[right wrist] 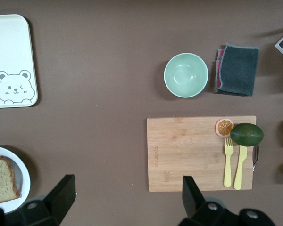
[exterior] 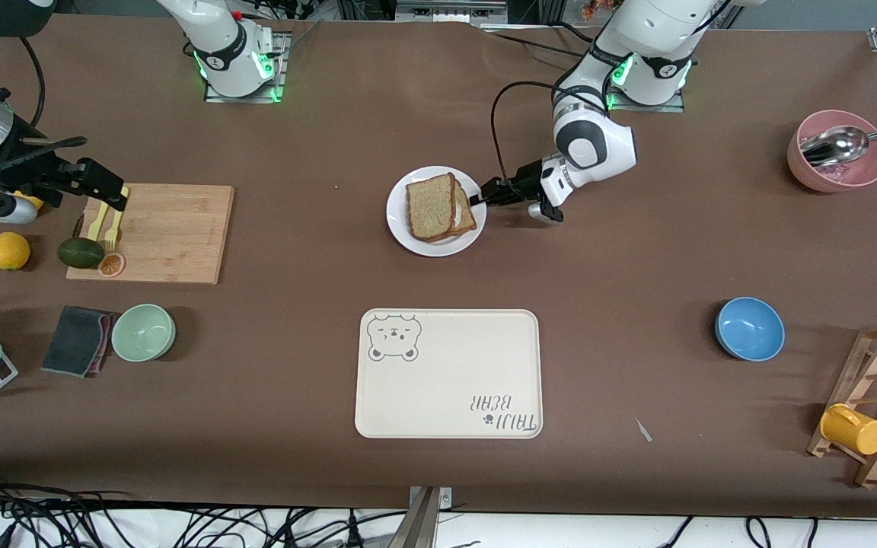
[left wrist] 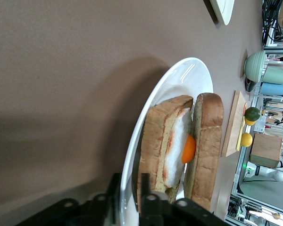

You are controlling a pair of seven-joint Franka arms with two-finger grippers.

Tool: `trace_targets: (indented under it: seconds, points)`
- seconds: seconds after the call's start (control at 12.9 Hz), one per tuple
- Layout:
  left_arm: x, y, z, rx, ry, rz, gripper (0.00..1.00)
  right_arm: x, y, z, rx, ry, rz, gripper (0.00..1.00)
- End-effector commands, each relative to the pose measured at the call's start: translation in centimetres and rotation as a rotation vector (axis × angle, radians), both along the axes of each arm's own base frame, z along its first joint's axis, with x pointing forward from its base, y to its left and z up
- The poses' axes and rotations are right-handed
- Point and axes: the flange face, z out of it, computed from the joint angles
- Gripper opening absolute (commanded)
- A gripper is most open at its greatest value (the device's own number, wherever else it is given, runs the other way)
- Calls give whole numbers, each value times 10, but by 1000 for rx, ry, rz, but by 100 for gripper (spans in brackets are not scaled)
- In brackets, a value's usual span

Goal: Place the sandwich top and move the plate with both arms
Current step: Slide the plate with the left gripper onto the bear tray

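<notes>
While the sandwich top [exterior: 429, 205] already lies on the egg-bearing slice [left wrist: 166, 146], the carrying step looks only just begun. The tabletop [exterior: 636, 251] holds everything. The beige bear-printed tray [exterior: 449, 374] lies empty, nearer to the front camera than the plate [exterior: 402, 226], and is probably where the plate should go, though that is a guess. The cutting board [exterior: 172, 228] toward the right arm's end carries a yellow fork and knife [right wrist: 234, 162], an avocado [right wrist: 247, 134] and an orange slice [right wrist: 224, 127].

The plate sits mid-table with the closed sandwich on it. The pink bowl [exterior: 837, 162] holds a metal spoon [exterior: 837, 145]; the green bowl [exterior: 143, 332] and the blue bowl [exterior: 749, 328] are empty.

The left tool [exterior: 482, 196] is at the plate's edge toward the left arm's end, its fingers [left wrist: 146, 200] narrowed onto the rim, one on each face of it. The right tool [exterior: 107, 183] hangs over the cutting board's end, spread wide with nothing in it; that arm waits. Left to do: bring the right tool to the rim and move the plate.
</notes>
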Motion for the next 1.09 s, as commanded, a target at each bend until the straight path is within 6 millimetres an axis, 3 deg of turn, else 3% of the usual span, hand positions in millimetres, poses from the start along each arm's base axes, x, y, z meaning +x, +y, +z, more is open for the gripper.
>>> trace_targets:
  seconds: [0.0, 0.16, 0.39, 0.78, 1.01]
  points:
    - [2, -7, 0, 5, -29, 12, 9, 0, 3, 6, 6, -1, 18, 100]
    - [0, -6, -5, 10, -22, 9, 0, 0, 3, 6, 4, 2, 19, 100]
    - [8, -10, -1, 4, -56, 4, 0, 0, 4, 6, 3, 2, 13, 100]
    - [50, -15, 24, 19, -116, 101, 0, -1, 6, 8, 3, -1, 18, 100]
    - [92, -8, 45, -4, -150, 179, 0, 0, 4, 4, 1, 6, 12, 100]
